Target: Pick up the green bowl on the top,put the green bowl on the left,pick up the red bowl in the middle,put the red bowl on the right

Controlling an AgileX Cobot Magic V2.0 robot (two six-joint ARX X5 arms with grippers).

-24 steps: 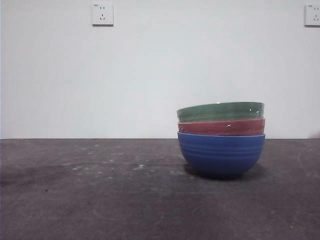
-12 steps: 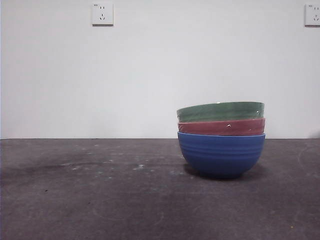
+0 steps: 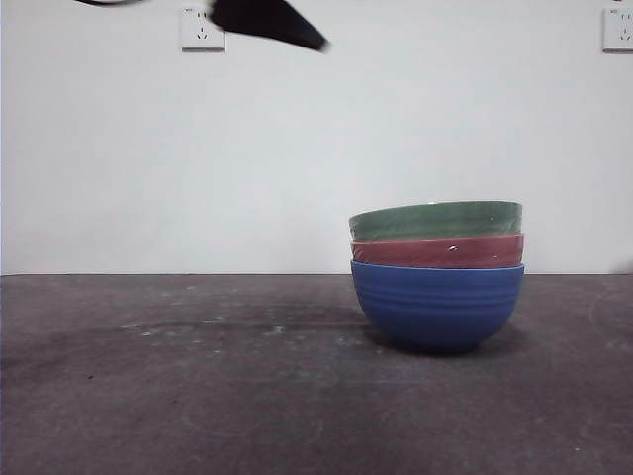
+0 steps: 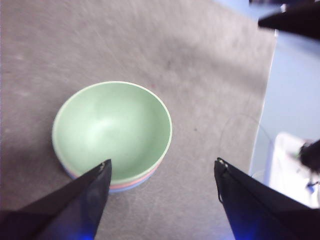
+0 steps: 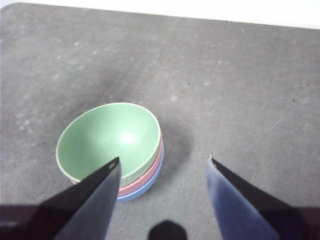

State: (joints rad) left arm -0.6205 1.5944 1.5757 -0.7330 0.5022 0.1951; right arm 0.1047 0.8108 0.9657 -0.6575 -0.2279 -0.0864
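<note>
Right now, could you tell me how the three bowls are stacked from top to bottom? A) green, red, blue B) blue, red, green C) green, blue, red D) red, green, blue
A: in the front view the green bowl sits nested on the red bowl, which sits in the blue bowl.

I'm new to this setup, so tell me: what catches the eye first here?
A stack of three nested bowls on the dark table: the green bowl on top, the red bowl in the middle, a blue bowl beneath. A black arm tip enters high above, left of the stack.
</note>
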